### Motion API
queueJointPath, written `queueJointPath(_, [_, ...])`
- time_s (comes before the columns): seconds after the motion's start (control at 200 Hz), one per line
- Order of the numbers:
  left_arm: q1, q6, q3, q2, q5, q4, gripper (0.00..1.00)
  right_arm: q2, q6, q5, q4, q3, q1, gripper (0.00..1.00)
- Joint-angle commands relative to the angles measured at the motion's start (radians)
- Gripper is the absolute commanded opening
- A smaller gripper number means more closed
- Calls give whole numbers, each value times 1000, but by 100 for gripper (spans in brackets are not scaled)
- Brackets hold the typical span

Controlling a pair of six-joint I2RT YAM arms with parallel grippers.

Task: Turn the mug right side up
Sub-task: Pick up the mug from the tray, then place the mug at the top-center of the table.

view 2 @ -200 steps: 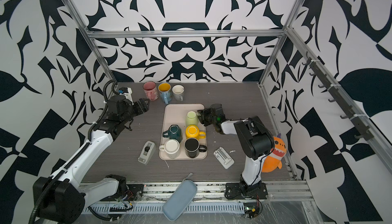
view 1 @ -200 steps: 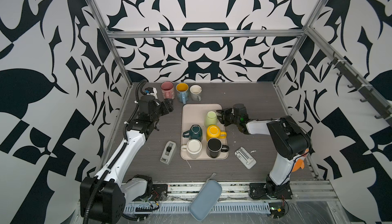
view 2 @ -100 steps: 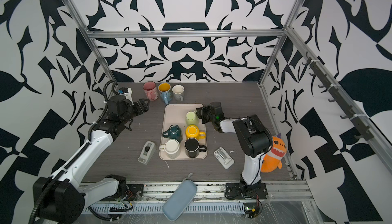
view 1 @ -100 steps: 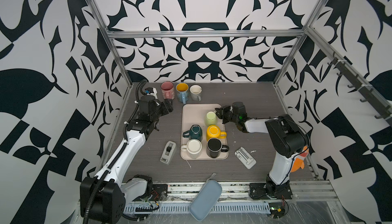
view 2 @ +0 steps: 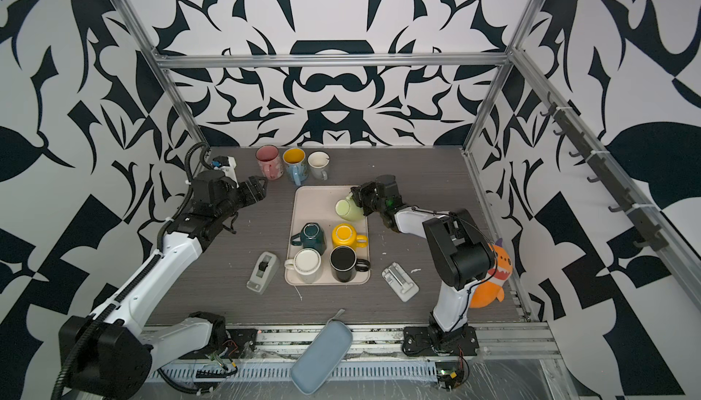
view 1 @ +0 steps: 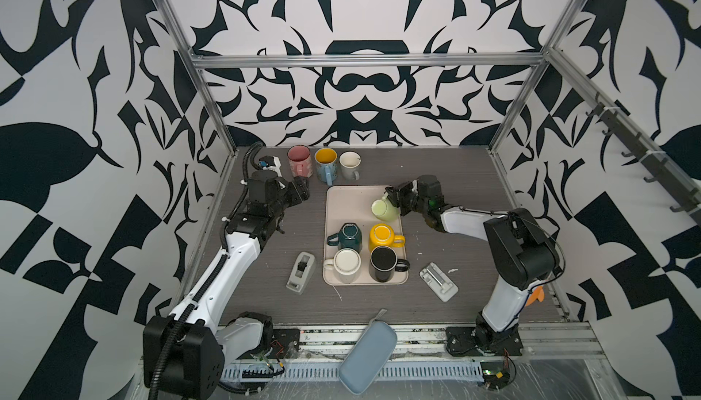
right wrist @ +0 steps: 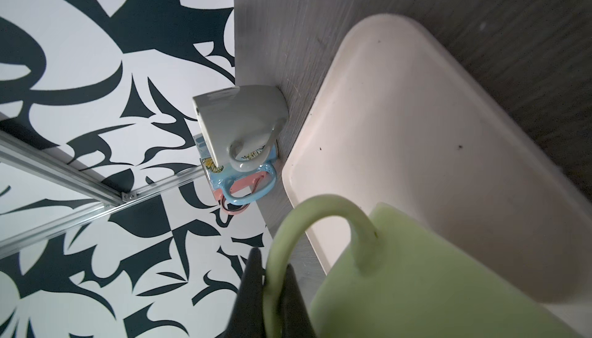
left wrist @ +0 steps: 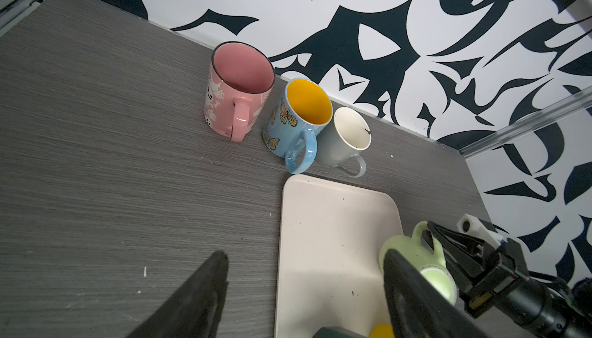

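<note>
The pale green mug (view 1: 384, 208) (view 2: 349, 207) hangs tilted over the far right part of the beige tray (view 1: 349, 204) (view 2: 315, 204). My right gripper (view 1: 392, 194) (view 2: 356, 194) (right wrist: 272, 259) is shut on its loop handle (right wrist: 320, 205), one finger on each side of the loop. In the right wrist view the mug body (right wrist: 432, 272) fills the lower right corner. My left gripper (view 1: 303, 189) (view 2: 261, 185) (left wrist: 304, 254) stands open and empty over the table, left of the tray. From there it looks toward the green mug (left wrist: 413, 250).
On the tray stand a teal mug (view 1: 349, 236), a yellow mug (view 1: 381, 237), a white mug (view 1: 347, 265) and a black mug (view 1: 383, 263). Pink (view 1: 299, 159), blue (view 1: 326, 163) and white (view 1: 349, 163) mugs line the back wall. A tape dispenser (view 1: 301, 273), a grey block (view 1: 438, 281) and a blue pouch (view 1: 368, 356) lie nearer the front.
My right gripper has closed on the green mug's handle and tipped the mug up from the tray. The left arm has not moved.
</note>
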Motion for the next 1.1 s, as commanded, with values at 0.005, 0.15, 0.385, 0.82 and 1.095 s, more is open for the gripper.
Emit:
queueJointPath(0.005, [-2,11,42,-12,4,-4,79,-133,-192,27,-49,101,-2,0])
queueJointPath(0.15, [-2,21,59,-13,7,-8,79,-225,-369,67,-179,155,-2,0])
queueJointPath(0.385, [-2,35,128,16,66,-35,79,-374,-650,146,-384,227,2,0])
queueJointPath(0.82, [-24,68,337,155,197,-146,76,-489,-1169,378,-609,335,192,0])
queueJointPath(1.095, [-101,169,528,248,200,-314,75,-459,-1505,565,-659,379,368,0])
